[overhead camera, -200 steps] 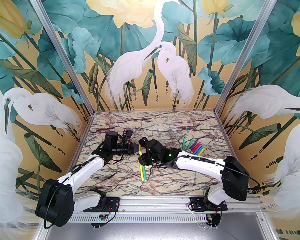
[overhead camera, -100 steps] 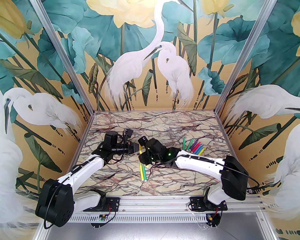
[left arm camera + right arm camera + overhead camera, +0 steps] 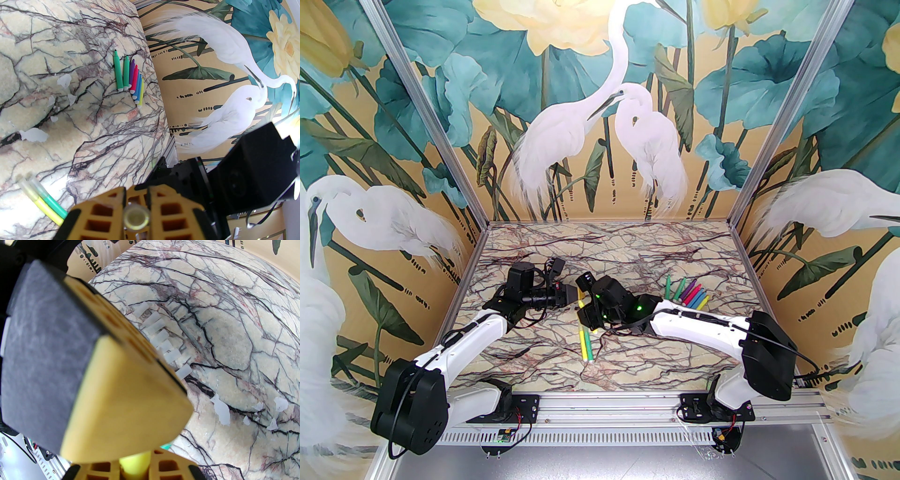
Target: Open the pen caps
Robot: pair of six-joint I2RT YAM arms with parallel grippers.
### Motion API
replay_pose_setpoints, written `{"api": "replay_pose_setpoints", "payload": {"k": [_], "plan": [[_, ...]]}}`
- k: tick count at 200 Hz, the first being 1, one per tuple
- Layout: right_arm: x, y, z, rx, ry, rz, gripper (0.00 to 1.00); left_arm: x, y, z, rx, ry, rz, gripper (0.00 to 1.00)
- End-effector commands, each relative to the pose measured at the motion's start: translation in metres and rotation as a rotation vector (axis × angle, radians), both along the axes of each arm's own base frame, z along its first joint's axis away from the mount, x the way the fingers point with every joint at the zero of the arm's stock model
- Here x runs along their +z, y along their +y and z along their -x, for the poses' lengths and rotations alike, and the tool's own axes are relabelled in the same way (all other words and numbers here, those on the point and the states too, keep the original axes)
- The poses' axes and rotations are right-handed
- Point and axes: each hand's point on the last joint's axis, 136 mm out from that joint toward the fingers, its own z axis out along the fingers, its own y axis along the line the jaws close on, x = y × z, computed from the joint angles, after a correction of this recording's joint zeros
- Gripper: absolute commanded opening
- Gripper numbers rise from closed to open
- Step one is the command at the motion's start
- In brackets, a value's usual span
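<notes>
My two grippers meet over the middle of the table on one yellow pen (image 3: pixel 580 300). The left gripper (image 3: pixel 573 296) is shut on one end of it. In the left wrist view a pale, round, translucent end (image 3: pixel 136 218), apparently its pen cap, sits between the left gripper's (image 3: pixel 137 191) jaws. The right gripper (image 3: pixel 582 313) is shut on the yellow barrel (image 3: pixel 134 461), which is clamped between the right gripper's (image 3: pixel 136 472) jaws. Several loose pen caps (image 3: pixel 159 336) lie in a row on the marble.
Two capped pens, yellow and green (image 3: pixel 586 344), lie near the front centre of the table. Several uncapped pens (image 3: pixel 688 295) are lined up at the right. White chips mark the marble table (image 3: pixel 35 134). Painted walls close in the table on three sides.
The right gripper has closed onto the yellow pen and shifted slightly toward the left gripper. The left gripper has stayed shut in place.
</notes>
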Motion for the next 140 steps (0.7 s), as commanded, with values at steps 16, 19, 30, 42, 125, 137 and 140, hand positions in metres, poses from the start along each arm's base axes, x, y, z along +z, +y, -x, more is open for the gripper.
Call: {"api": "replay_pose_setpoints", "payload": {"k": [16,19,30,42,125,137,140], "plan": [[-0.017,-0.024,0.028,0.063,0.068,0.087,0.00,0.008,0.020,-0.021,0.124,-0.041,-0.008,0.00],[-0.018,-0.025,0.029,0.065,0.069,0.087,0.00,0.009,0.020,-0.022,0.125,-0.044,-0.006,0.00],[-0.019,-0.026,0.030,0.067,0.071,0.090,0.00,0.010,0.020,-0.023,0.131,-0.045,-0.006,0.00],[-0.020,-0.028,0.032,0.071,0.073,0.092,0.00,0.012,0.021,-0.024,0.136,-0.044,-0.003,0.00],[-0.021,-0.043,0.023,0.002,0.025,0.123,0.00,0.001,0.026,-0.032,0.154,-0.008,-0.070,0.00],[-0.019,-0.051,0.014,-0.050,0.010,0.127,0.00,-0.007,0.030,-0.033,0.162,0.010,-0.124,0.00],[-0.019,-0.053,0.012,-0.062,0.010,0.129,0.00,-0.009,0.031,-0.032,0.162,0.013,-0.136,0.00]]}}
